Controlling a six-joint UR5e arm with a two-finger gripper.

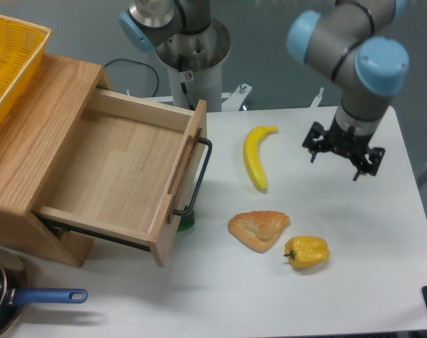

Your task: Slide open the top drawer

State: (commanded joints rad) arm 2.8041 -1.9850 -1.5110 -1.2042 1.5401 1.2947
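- Top drawer (115,165): light-oak, wide and shallow, standing pulled well out of the wooden cabinet (30,151) at the table's left edge; interior bare; front panel facing the table's middle
- Handle (198,176): long black metal bar along the front panel, fixed at both ends, with a gap between bar and wood
- Handling, judged: rigid timber on runners, moderately heavy, not fragile; should travel straight along its rails with steady resistance; the bar is smooth metal and may slip unless gripped across its middle, which looks the best hold for an even pull
- Task state, judged: drawer already appears fully or nearly fully open
- Gripper (342,153): hovering over the table's right side, well apart from the drawer, fingers pointing down and spread apart, holding nothing
- Banana (256,155): yellow, on the table between handle and gripper
- Pastry (258,229): triangular, browned, toward the front edge
- Yellow pepper (306,252): just beside the pastry, on its right
- Green object (186,224): partly hidden beneath the drawer's front corner; identity unclear
- Yellow basket (9,60): atop the cabinet, far-left corner
- Pan with blue handle (30,299): near-left corner, partly cut off
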